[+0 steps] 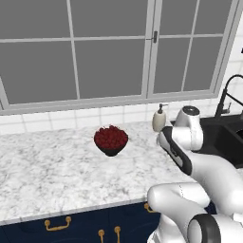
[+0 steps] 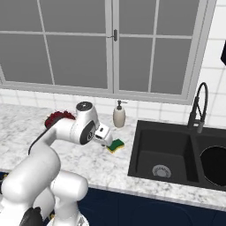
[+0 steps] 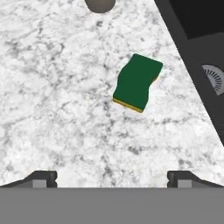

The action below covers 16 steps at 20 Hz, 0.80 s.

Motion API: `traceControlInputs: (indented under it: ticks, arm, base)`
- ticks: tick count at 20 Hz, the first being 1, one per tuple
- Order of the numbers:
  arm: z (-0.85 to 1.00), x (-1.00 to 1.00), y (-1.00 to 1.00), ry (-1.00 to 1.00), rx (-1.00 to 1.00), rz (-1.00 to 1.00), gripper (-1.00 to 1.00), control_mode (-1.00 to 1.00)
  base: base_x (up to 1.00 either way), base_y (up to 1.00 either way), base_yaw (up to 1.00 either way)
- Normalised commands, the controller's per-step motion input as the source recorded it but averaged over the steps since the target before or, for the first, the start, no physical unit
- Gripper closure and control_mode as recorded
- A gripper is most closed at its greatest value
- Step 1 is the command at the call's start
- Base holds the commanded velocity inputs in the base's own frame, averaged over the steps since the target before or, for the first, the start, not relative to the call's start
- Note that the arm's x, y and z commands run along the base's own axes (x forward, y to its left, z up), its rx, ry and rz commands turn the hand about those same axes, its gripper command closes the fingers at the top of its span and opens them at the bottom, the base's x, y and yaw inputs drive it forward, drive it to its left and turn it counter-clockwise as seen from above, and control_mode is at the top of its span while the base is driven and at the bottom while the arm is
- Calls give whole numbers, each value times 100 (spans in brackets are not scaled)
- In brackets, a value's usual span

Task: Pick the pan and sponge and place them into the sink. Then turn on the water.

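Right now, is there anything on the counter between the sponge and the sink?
No. In the hand view, only bare marble counter separates the sponge from the sink rim.

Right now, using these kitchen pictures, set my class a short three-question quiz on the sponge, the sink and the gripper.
1. True or false: the sponge already lies in the sink.
2. Which colour is the sponge's top: A red, B green, C white?
3. Fill in: the gripper is ____ above the counter.

Key: 1 false, it lies on the counter beside the sink. 2 B. 3 open.
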Motion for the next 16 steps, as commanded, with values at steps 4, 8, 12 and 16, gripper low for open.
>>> traceControlInputs:
  ticks: [4, 8, 12, 16]
  arm:
    - [0, 29, -16, 13, 0, -11, -100, -100]
    - [0, 30, -35, 18, 2, -5, -100, -100]
    - [-9, 19, -51, 14, 9, -1, -100, -100]
    - [-43, 18, -16, 2, 2, -1, -100, -100]
  base:
    - [0, 0, 0]
    - [0, 0, 0]
    - [0, 0, 0]
    - [0, 0, 0]
